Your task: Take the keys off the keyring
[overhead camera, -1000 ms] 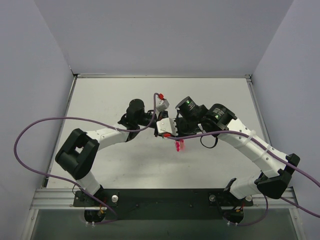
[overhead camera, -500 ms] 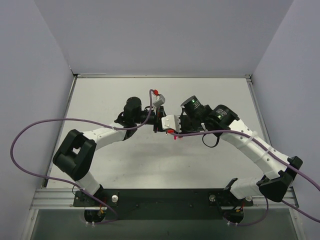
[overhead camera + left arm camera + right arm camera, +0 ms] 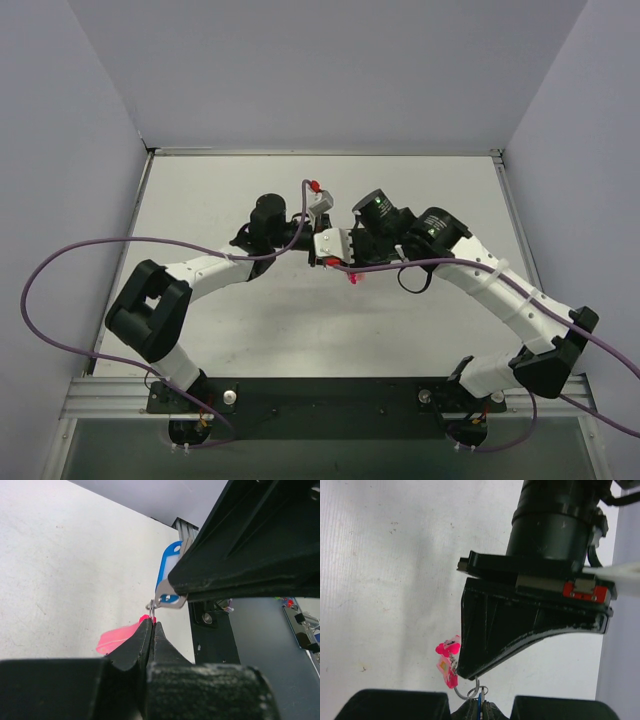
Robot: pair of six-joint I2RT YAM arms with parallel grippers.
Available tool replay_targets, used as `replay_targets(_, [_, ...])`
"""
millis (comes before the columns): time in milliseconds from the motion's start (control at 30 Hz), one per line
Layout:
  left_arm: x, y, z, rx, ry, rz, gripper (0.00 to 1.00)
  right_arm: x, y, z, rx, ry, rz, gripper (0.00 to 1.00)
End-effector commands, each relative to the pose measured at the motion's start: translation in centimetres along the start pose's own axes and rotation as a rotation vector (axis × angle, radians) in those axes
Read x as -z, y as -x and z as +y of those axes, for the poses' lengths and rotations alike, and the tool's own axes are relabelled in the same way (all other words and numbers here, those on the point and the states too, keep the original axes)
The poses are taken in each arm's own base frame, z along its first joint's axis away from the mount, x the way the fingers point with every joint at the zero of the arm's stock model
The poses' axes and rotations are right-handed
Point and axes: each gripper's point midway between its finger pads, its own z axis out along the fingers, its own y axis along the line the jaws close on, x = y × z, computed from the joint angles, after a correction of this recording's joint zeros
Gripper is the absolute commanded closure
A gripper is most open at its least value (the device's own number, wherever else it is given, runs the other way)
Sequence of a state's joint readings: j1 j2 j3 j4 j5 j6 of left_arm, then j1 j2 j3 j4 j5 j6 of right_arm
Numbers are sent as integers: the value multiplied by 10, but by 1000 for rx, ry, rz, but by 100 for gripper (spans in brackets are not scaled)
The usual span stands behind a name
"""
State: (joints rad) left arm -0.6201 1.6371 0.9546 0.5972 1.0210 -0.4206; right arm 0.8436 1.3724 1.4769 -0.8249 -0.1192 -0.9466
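Keyring (image 3: 466,695) seemingly pinched by left pincer (image 3: 150,624), right pincer (image 3: 480,704) gripping blue key (image 3: 169,569).

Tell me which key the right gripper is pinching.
The blue key, clamped in the right gripper. The pink keys hang loose off the keyring, outside that grip.

Left arm (image 3: 200,272) and right arm (image 3: 500,290) bow inward — left pincer (image 3: 151,626) and right pincer (image 3: 480,702) pinched shut, tips nearly touching.
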Motion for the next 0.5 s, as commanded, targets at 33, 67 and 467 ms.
replay_targets(33, [-7, 16, -9, -50, -34, -1, 100, 1, 16, -4, 40, 8, 13, 100])
replay_targets(67, [-7, 15, -9, -50, -37, 1, 100, -2, 16, -2, 51, 21, 22, 100])
replay_targets(467, [-6, 13, 8, -46, 69, 17, 100, 6, 18, 9, 86, 30, 29, 100])
